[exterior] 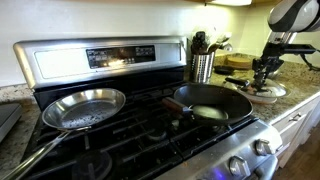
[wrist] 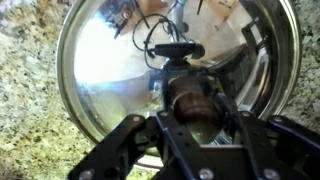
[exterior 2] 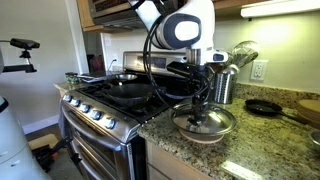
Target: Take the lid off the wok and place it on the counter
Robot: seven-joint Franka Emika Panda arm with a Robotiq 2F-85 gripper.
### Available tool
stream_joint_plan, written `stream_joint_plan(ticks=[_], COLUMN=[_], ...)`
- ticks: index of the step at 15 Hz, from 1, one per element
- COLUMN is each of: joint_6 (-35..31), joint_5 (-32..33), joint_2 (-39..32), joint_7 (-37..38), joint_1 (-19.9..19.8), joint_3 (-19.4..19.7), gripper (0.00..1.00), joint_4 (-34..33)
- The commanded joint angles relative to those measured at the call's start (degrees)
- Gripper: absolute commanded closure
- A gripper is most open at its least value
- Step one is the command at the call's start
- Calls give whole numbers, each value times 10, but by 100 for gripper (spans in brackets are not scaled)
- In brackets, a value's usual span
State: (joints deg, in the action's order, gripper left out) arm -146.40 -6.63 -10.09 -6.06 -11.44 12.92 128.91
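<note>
The shiny silver lid (exterior 2: 222, 124) is held just above the speckled granite counter (exterior 2: 175, 145), to the side of the stove. It also shows in an exterior view (exterior: 276, 92) and fills the wrist view (wrist: 100, 70). My gripper (exterior 2: 199, 110) stands straight over its centre, and its fingers close round the dark knob (wrist: 192, 103). The black wok (exterior: 210, 100) sits uncovered on the stove, and it shows in an exterior view (exterior 2: 125, 90) behind the arm's cables.
A silver long-handled skillet (exterior: 85, 108) sits on the stove's other burner. A metal utensil holder (exterior: 203, 66) stands at the back of the counter. A small black pan (exterior 2: 262, 106) and a tan wooden piece (exterior 2: 308, 108) lie farther along the counter.
</note>
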Motion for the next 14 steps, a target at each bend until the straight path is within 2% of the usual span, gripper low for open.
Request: stream_joint_plan(ticks=[1,14], joint_6=[-32,-91], joint_5=[-4,-50], joint_2=[-19,-74], joint_7=[11,4], joint_1=[-7,-21], joint_3=[-10,-35], gripper=[79,79], joint_4=[-2,2])
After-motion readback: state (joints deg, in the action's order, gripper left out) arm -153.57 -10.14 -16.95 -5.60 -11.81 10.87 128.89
